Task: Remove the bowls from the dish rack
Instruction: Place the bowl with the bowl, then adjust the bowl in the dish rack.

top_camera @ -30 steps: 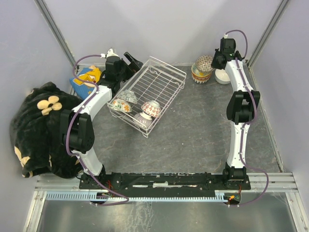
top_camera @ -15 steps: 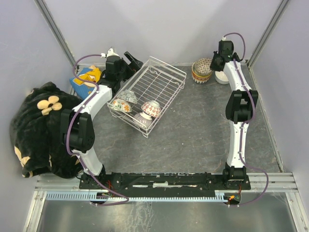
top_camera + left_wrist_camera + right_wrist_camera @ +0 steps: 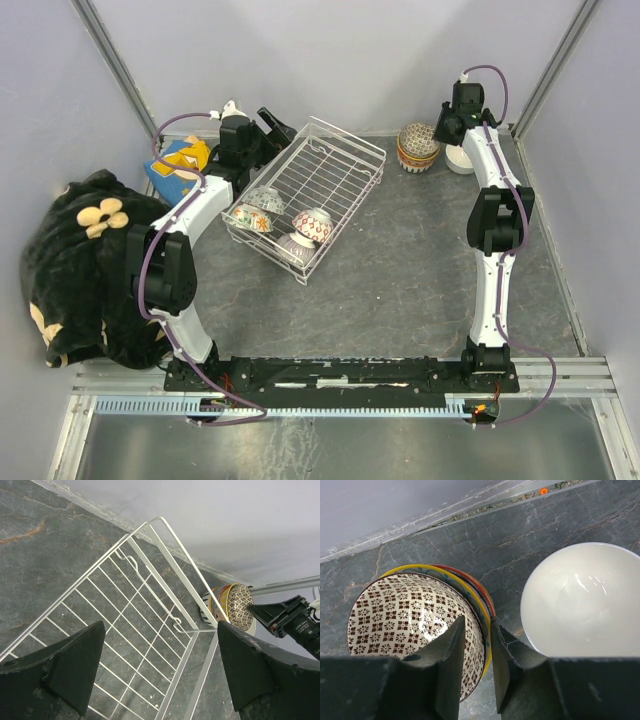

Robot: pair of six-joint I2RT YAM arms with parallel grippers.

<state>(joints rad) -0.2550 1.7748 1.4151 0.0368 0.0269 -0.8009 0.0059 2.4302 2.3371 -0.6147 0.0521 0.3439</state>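
White wire is forming the dish rack [image 3: 330, 165], which is sitting at an angle on the dark grey stone-look table [image 3: 400, 290]. In the near end of the rack you are looking at a small cluster of bowls [image 3: 313, 226] lying on their sides; the far end of the rack is showing only bare grid.

Off the rack's far right corner, a stack of bowls [image 3: 418, 150] is standing on the table, and a brown-and-white patterned bowl [image 3: 415, 625] is sitting on top of it, nested above a yellow-rimmed bowl [image 3: 486, 630]. I cannot tell whether that top bowl is upright or upside down. A plain white bowl [image 3: 580, 595] is resting upright just beside the stack, on the side away from the rack.

Your right gripper [image 3: 476, 622] is hanging directly over the stack, on the side facing the white bowl. Its jaws are standing a little apart with the rims of the patterned and yellow-rimmed bowls passing through the narrow gap. I cannot tell whether the pads are pinching the rim or clearing it.

Your left gripper [image 3: 161, 625] is hovering over the rack's far left side with its jaws spread wide and nothing between them. Its wrist camera is looking through the gap at the bare wire grid.

Well to the left of the rack, a black plush blanket with cream flowers [image 3: 80, 270] is bunching at the table's edge. A blue and yellow packet [image 3: 180, 165] is lying between it and the rack's far left corner.
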